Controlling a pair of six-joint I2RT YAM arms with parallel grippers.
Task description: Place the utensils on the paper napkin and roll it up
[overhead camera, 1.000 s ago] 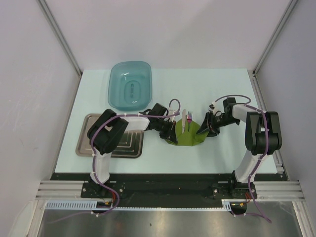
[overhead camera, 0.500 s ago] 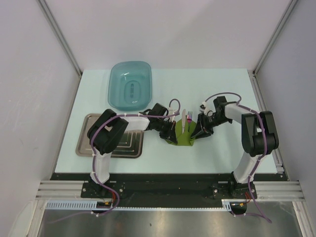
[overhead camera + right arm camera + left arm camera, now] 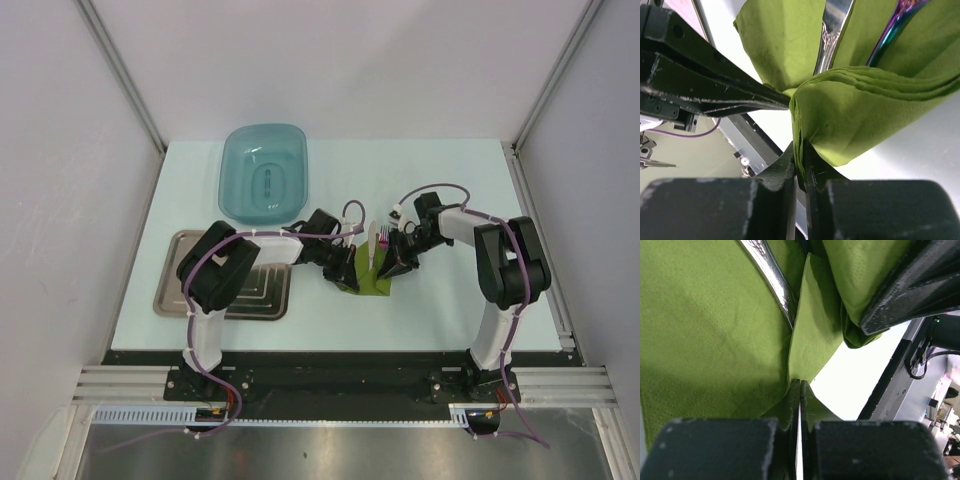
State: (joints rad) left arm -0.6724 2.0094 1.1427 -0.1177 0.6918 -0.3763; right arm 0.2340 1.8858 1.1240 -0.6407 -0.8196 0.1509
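I run two matching arms. The left arm [image 3: 215,272] and right arm [image 3: 512,262] have boxy black joint housings, white link tubes and black bases. A thin purple cable [image 3: 437,185] loops along each. Up close, the left gripper [image 3: 799,386] and right gripper [image 3: 800,154] have matte black fingers [image 3: 705,210], blocky, their edges scuffed with pale flecks.

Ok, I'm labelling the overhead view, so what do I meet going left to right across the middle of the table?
steel tray → left gripper → paper napkin → right gripper
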